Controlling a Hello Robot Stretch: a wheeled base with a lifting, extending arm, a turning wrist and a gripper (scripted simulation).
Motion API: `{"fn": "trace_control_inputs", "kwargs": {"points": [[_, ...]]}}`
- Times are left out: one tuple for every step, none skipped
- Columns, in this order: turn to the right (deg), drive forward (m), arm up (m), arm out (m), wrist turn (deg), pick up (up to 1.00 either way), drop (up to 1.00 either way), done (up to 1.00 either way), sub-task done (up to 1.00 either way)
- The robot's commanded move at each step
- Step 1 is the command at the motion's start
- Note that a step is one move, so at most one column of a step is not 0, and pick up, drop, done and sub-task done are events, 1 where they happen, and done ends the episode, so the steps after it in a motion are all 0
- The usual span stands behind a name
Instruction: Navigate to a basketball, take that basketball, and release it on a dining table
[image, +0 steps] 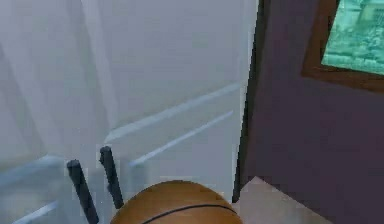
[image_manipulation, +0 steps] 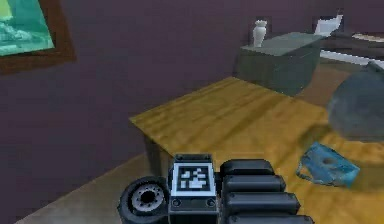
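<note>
At the forward view's bottom edge, dead centre: basketball (image: 178, 203), orange-brown with dark seams, only its upper part in frame. White panelled door (image: 150, 90) behind it. Two thin dark rods (image: 95, 185) just to its left, a tan corner (image: 275, 205) just to its right. Can't tell what the ball rests on (underside is cut off).

Arm side view: the gripper (image_manipulation: 148, 200) is a dark body at the bottom edge, with the white marker square (image_manipulation: 193, 180) on it. I can't make out its far end, so I can't tell the state of the fingers or whether it has hold of anything.

Wooden table (image_manipulation: 230, 115) lies beyond the arm and is probably the drop target. A blue item (image_manipulation: 328, 166) lies on its near right part, with a grey rounded shape (image_manipulation: 362, 105) at the frame's right edge.

Handling, my judgement:
- Light for its bulk: air-filled, springy, not fragile.
- The pebbled skin should give decent friction, but a sphere offers no edge or handle.
- It is wide against thin fingers, so grip across the widest girth, centred. An off-centre grip will likely squeeze it out.
- It rolls and bounces, so release low over the table's middle, away from the edges and the blue item.
</note>
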Motion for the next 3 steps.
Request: {"fn": "trace_control_inputs", "kwargs": {"points": [[-45.0, 0.00, 0.00, 0.00, 0.0, 0.00, 0.00, 0.00, 0.00], [-9.0, 0.00, 0.00, 0.00, 0.0, 0.00, 0.00, 0.00, 0.00], [45.0, 0.00, 0.00, 0.00, 0.0, 0.00, 0.00, 0.00, 0.00]]}}
